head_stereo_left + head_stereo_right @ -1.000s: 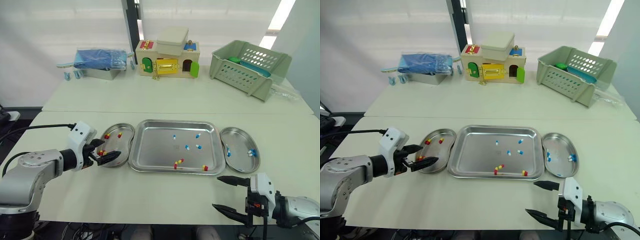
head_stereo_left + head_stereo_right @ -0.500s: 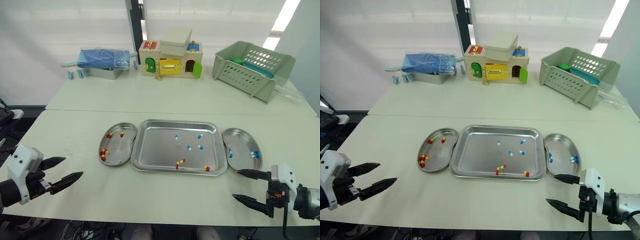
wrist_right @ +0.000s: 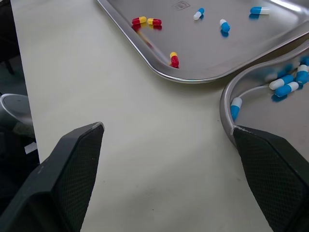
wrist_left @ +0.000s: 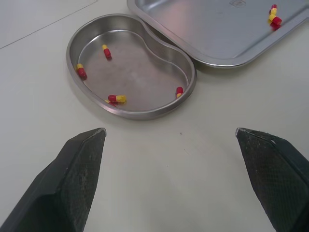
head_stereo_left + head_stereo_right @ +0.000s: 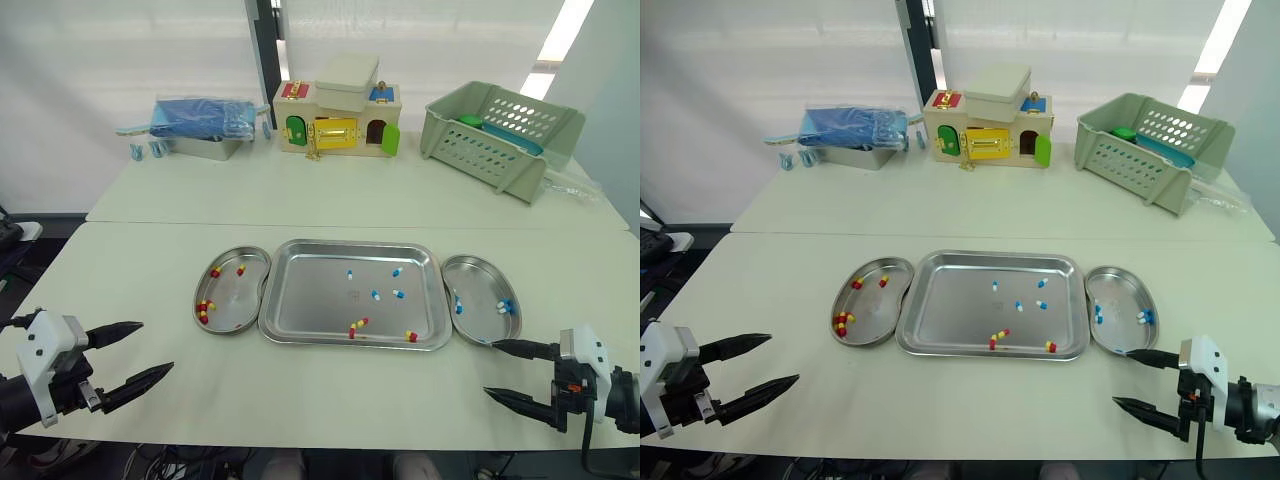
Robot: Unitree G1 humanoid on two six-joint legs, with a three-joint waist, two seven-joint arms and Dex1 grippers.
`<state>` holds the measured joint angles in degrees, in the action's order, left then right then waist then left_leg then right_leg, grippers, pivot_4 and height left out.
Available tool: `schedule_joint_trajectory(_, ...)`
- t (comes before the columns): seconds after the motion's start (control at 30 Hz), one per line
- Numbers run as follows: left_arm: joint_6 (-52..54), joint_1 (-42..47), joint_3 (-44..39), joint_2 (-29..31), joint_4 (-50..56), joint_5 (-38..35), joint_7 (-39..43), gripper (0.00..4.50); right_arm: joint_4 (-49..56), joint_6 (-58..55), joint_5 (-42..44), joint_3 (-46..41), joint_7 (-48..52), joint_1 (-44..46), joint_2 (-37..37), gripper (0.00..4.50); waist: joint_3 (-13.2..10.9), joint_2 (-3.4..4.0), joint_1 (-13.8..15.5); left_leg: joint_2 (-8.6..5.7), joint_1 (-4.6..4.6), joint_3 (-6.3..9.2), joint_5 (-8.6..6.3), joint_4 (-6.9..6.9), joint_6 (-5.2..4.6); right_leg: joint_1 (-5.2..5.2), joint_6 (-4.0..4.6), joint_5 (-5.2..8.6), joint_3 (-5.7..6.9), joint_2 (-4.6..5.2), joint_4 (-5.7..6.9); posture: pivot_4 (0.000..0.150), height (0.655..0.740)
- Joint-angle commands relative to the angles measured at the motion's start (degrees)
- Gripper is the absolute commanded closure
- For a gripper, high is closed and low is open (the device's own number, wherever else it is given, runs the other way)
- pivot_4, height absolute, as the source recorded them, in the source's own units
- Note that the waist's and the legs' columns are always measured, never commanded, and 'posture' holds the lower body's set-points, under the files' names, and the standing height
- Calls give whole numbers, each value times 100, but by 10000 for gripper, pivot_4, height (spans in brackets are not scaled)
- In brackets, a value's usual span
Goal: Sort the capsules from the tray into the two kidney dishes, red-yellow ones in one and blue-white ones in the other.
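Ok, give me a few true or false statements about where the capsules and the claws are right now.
1. The left kidney dish holds red-yellow capsules. True.
2. The tray is empty. False: loose capsules of both colours lie in it.
3. The right claw grips a capsule. False: it is open and holds nothing.
4. The right kidney dish holds blue-white capsules. True.
5. The left claw is open. True.

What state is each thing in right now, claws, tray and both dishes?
Left claw: open, empty.
Right claw: open, empty.
Tray: holds three red-yellow capsules and four blue-white capsules.
Left kidney dish: red-yellow capsules only.
Right kidney dish: blue-white capsules only.
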<state>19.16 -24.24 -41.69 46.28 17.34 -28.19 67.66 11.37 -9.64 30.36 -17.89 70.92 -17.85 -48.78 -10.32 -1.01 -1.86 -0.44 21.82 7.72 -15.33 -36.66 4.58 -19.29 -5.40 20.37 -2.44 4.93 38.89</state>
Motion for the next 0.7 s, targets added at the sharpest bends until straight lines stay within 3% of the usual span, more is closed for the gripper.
schedule_joint_trajectory(0.03,29,63,6,47,104,-221,-23,320,56,210,14,-109,121,-68,39,0,0,0,2,0,0,0,0,0,0,0,0,0,0,0,0,1500,7400)
schedule_joint_trajectory(0.27,1386,1067,922,662,689,-913,-381,320,450,262,-17,267,103,-184,219,0,1,-3,10,0,0,6,0,-2,0,3,0,0,4,0,1,1500,7400)
schedule_joint_trajectory(0.47,1994,2209,2214,1160,708,-948,-395,320,783,204,-94,596,-182,-59,428,0,-2,3,-37,1,-2,5,0,1,0,0,0,0,1,-5,3,1500,7400)
schedule_joint_trajectory(0.7,2356,3957,4110,907,522,-561,-408,320,1269,-53,-134,942,-676,0,669,0,-3,4,-2,-1,1,5,1,-2,1,0,0,0,2,-5,4,1500,7400)
